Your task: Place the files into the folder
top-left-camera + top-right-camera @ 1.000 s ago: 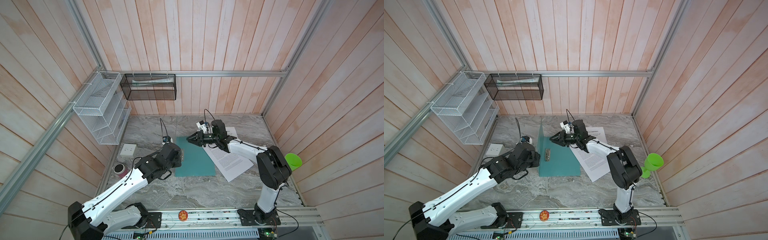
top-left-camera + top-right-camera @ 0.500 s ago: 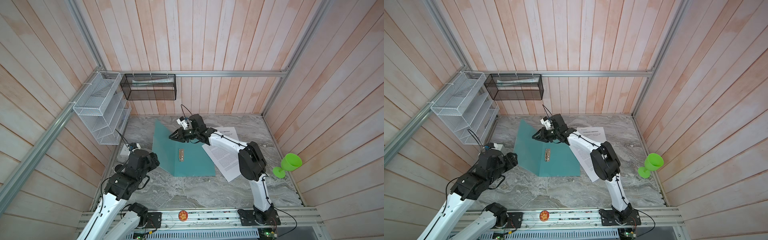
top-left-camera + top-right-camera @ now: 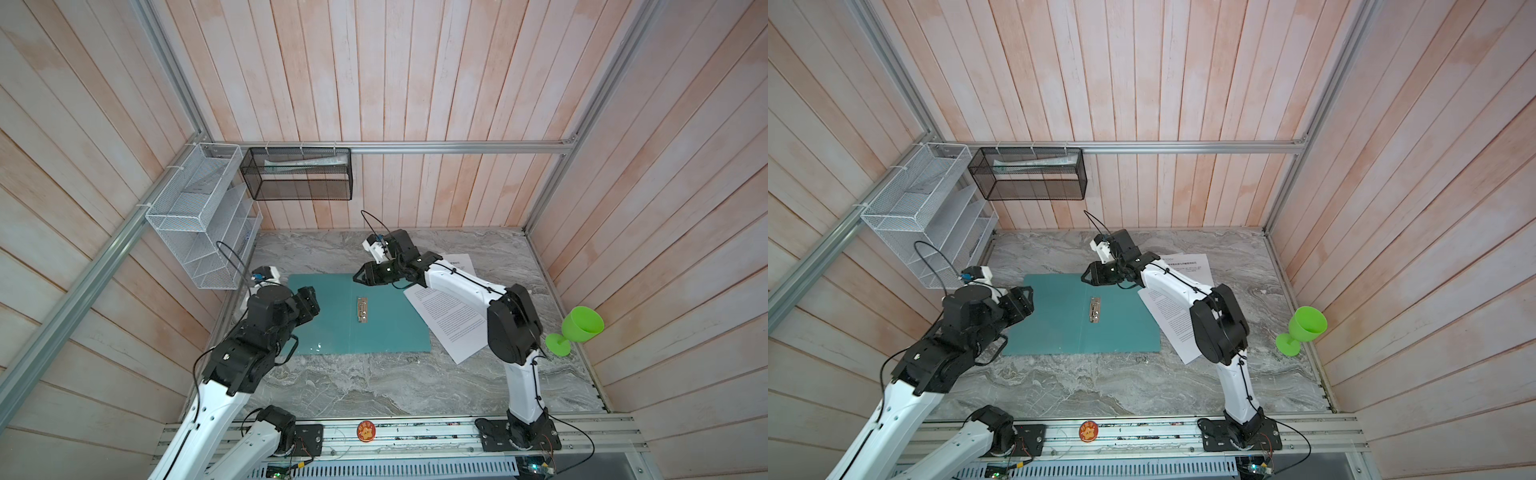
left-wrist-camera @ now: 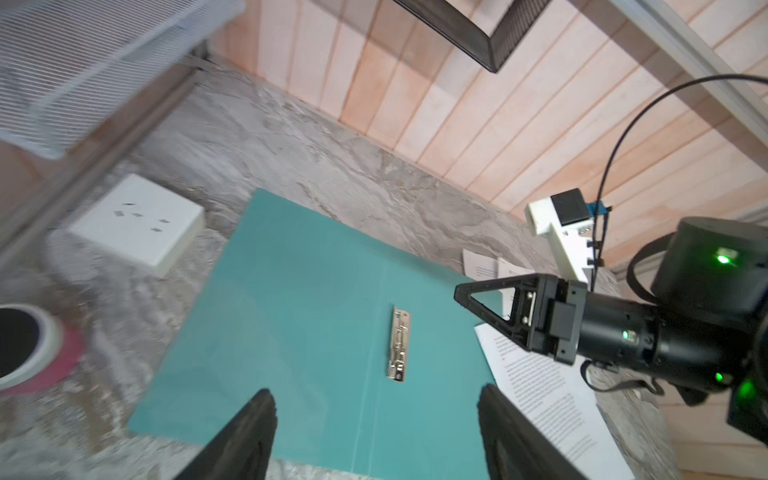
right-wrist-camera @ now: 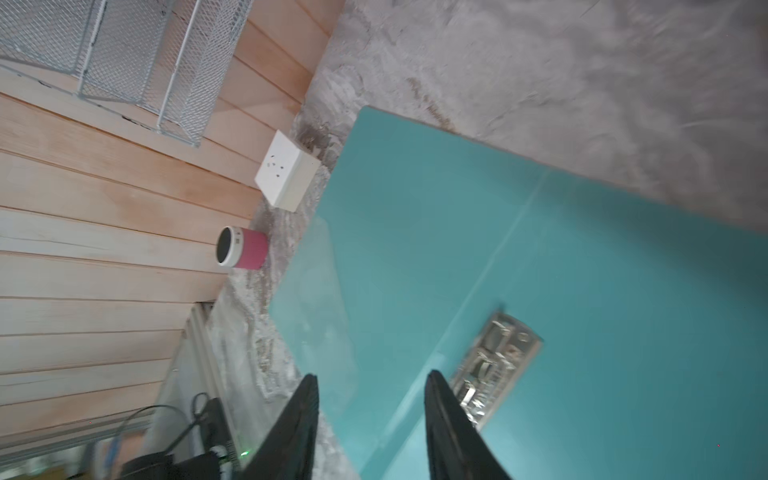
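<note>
The teal folder (image 3: 390, 328) lies open and flat on the marble table, its metal clip (image 3: 362, 309) beside the centre fold. The files (image 3: 451, 320), white printed sheets, lie just right of the folder and partly under the right arm, with another sheet (image 3: 457, 262) behind them. My left gripper (image 4: 376, 390) hovers open over the folder's left side and holds nothing. My right gripper (image 5: 372, 374) is open above the folder's far edge (image 3: 359, 277), with only the teal card (image 5: 602, 291) showing between its fingers.
A white wire rack (image 3: 199, 216) and a black mesh basket (image 3: 299, 174) hang on the back-left walls. A white socket box (image 4: 137, 224) and a pink cylinder (image 5: 243, 251) sit left of the folder. A green goblet (image 3: 577, 328) stands at the right wall.
The folder's cover, upright a second ago in the right gripper, swung left and now lies flat. The right gripper has let it go. The left gripper opened; its arm drew back left and up.
</note>
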Available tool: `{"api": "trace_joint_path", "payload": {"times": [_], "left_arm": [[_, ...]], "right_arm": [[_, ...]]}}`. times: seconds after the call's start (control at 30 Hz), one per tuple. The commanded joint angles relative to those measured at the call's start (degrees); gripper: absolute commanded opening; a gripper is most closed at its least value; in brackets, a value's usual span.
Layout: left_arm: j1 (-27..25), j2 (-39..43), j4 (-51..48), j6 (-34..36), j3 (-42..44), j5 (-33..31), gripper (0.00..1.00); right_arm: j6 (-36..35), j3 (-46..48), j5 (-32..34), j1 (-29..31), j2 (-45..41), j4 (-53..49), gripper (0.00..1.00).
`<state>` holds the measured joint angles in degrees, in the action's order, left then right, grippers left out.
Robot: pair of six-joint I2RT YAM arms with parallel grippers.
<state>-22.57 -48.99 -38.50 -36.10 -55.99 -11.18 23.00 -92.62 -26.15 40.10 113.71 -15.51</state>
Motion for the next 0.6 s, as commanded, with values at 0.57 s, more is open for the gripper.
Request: {"api": "trace_joint_path", "payload": {"times": [0.57], "left_arm": [[-4.2, -28.7, 39.3, 5.6, 2.8, 31.3, 0.81]], "right_arm": [[-22.5, 26.0, -4.0, -47.0, -13.6, -12.3, 0.57]]}}
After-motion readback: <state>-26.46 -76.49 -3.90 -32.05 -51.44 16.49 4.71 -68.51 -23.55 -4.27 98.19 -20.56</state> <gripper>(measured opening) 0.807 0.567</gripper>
